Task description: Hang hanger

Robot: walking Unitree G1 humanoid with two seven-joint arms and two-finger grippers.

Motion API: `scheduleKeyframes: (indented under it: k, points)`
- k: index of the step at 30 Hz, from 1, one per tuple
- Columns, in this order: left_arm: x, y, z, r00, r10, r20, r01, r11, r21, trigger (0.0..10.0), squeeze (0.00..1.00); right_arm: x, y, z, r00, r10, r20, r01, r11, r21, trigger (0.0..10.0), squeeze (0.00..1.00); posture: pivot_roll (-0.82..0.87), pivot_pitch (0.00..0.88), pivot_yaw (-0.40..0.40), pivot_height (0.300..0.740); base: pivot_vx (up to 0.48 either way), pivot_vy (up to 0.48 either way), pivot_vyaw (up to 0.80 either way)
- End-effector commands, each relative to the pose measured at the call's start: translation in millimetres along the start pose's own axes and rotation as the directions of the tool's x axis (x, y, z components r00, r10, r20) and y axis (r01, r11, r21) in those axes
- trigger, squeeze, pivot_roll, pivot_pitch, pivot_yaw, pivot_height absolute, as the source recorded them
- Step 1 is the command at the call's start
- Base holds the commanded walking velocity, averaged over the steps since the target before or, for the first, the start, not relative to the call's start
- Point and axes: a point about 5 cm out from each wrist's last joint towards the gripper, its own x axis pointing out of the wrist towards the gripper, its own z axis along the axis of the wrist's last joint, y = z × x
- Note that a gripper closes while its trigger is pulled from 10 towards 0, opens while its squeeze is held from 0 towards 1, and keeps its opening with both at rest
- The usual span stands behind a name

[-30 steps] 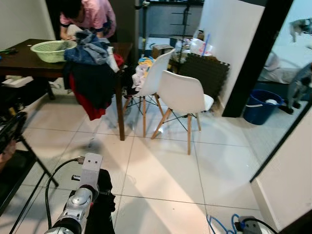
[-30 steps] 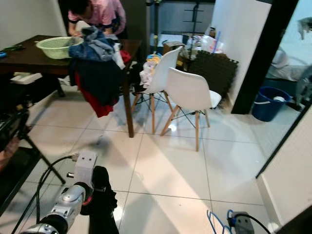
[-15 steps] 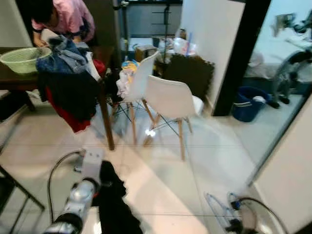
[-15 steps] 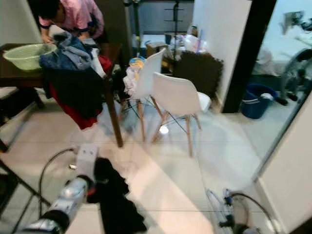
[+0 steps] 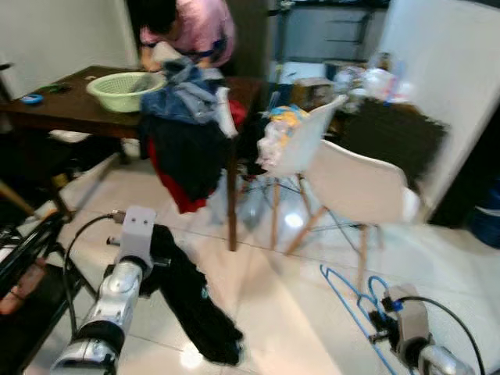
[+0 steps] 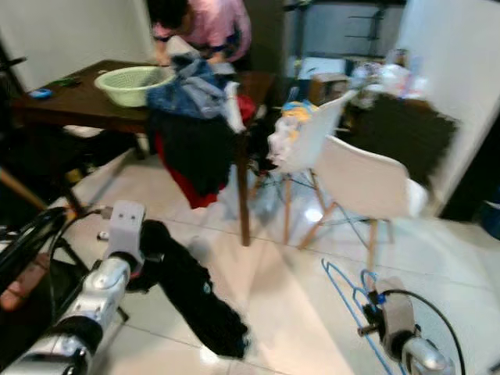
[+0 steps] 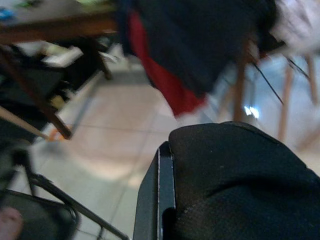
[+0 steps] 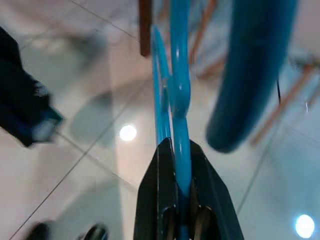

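Observation:
A blue wire hanger (image 5: 350, 291) sticks up from my right gripper (image 5: 380, 319) at the lower right, above the tiled floor. In the right wrist view that gripper (image 8: 177, 150) is shut on the hanger (image 8: 179, 75). My left gripper (image 5: 158, 251) is at the lower left, shut on a black garment (image 5: 195, 301) that hangs down from it to near the floor. In the left wrist view the black cloth (image 7: 235, 185) covers the gripper, with one finger (image 7: 155, 200) showing beside it.
A dark table (image 5: 70, 105) at the back left holds a green basket (image 5: 129, 87) and a heap of clothes (image 5: 187, 133) draped over its corner. A person in pink (image 5: 195, 27) bends over it. Two white chairs (image 5: 367, 191) stand right of it. A black stand (image 5: 23, 258) is at my left.
The camera has swung, shifting the whole scene. The black garment now slants out to the right from my left gripper. My right arm with the blue hanger shows higher.

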Motion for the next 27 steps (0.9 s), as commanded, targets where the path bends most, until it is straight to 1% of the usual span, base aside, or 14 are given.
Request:
scheduleKeyframes:
  k: [1,4,5,6,9,14,16,18,19,22,23,24,25,27]
  points:
    - [4.7,11.0,15,0.997,0.034,0.062,-0.034,0.999,-0.01,10.0,0.0,5.9,2.8,12,0.999,-0.005,0.05,0.006,1.0,-0.007,10.0,0.0,0.21,0.0,-0.003,0.74,0.401,0.0,0.0]
    - [4.7,11.0,15,0.997,0.034,0.062,-0.034,0.999,-0.01,10.0,0.0,5.9,2.8,12,0.999,-0.005,0.05,0.006,1.0,-0.007,10.0,0.0,0.21,0.0,-0.003,0.74,0.401,0.0,0.0]
    - [9.2,13.7,36,0.989,0.043,0.139,-0.041,0.999,-0.013,10.0,0.0,8.4,5.9,18,0.997,0.005,0.078,-0.004,1.0,-0.004,10.0,0.0,0.21,0.0,-0.008,0.74,0.405,0.0,0.0]
    - [9.2,13.7,36,0.989,0.043,0.139,-0.041,0.999,-0.013,10.0,0.0,8.4,5.9,18,0.997,0.005,0.078,-0.004,1.0,-0.004,10.0,0.0,0.21,0.0,-0.008,0.74,0.405,0.0,0.0]
    - [13.8,17.1,68,0.968,0.059,0.245,-0.056,0.998,-0.017,10.0,0.0,11.0,10.3,24,0.995,0.022,0.102,-0.021,1.0,-0.01,10.0,0.0,0.21,0.0,-0.008,0.74,0.405,0.0,0.0]
    - [16.7,18.9,93,0.946,0.071,0.316,-0.062,0.997,-0.038,10.0,0.0,12.7,12.0,28,0.993,0.026,0.117,-0.025,1.0,-0.011,10.0,0.0,0.21,0.0,-0.01,0.74,0.406,0.0,0.0]
    - [17.7,19.5,117,0.922,0.07,0.38,-0.055,0.997,-0.05,10.0,0.0,13.3,12.4,30,0.992,0.026,0.122,-0.025,1.0,-0.011,10.0,0.0,0.21,0.0,-0.01,0.74,0.411,0.0,0.0]
    - [17.7,19.5,117,0.922,0.07,0.38,-0.055,0.997,-0.05,10.0,0.0,13.3,12.4,30,0.992,0.026,0.122,-0.025,1.0,-0.011,10.0,0.0,0.21,0.0,-0.01,0.74,0.416,0.0,0.0]
    - [17.5,19.8,127,0.91,0.069,0.408,-0.052,0.997,-0.053,10.0,0.0,13.4,12.4,30,0.992,0.026,0.124,-0.024,1.0,-0.012,10.0,0.0,0.21,0.0,-0.01,0.74,0.405,0.0,0.0]
    - [16.9,20.2,137,0.897,0.07,0.436,-0.051,0.997,-0.055,10.0,0.0,13.3,12.1,31,0.992,0.026,0.125,-0.024,1.0,-0.012,10.0,0.0,0.21,0.0,-0.01,0.74,0.407,0.0,0.0]
    - [16.3,21.3,150,0.88,0.073,0.47,-0.051,0.997,-0.059,10.0,0.0,13.1,11.5,31,0.992,0.026,0.127,-0.025,1.0,-0.01,10.0,0.0,0.21,0.0,-0.01,0.74,0.409,0.0,0.0]
    - [16.3,21.3,150,0.88,0.073,0.47,-0.051,0.997,-0.059,10.0,0.0,13.1,11.5,31,0.992,0.026,0.127,-0.025,1.0,-0.01,10.0,0.0,0.21,0.0,-0.01,0.74,0.409,0.0,0.0]
    - [15.0,23.7,165,0.86,0.08,0.504,-0.053,0.996,-0.067,10.0,0.0,12.8,10.8,31,0.991,0.026,0.13,-0.025,1.0,-0.009,10.0,0.0,0.21,0.0,-0.009,0.74,0.412,0.0,0.0]
    - [15.0,23.7,165,0.86,0.08,0.504,-0.053,0.996,-0.067,10.0,0.0,12.8,10.8,31,0.991,0.026,0.13,-0.025,1.0,-0.009,10.0,0.0,0.21,0.0,-0.009,0.74,0.412,0.0,0.0]
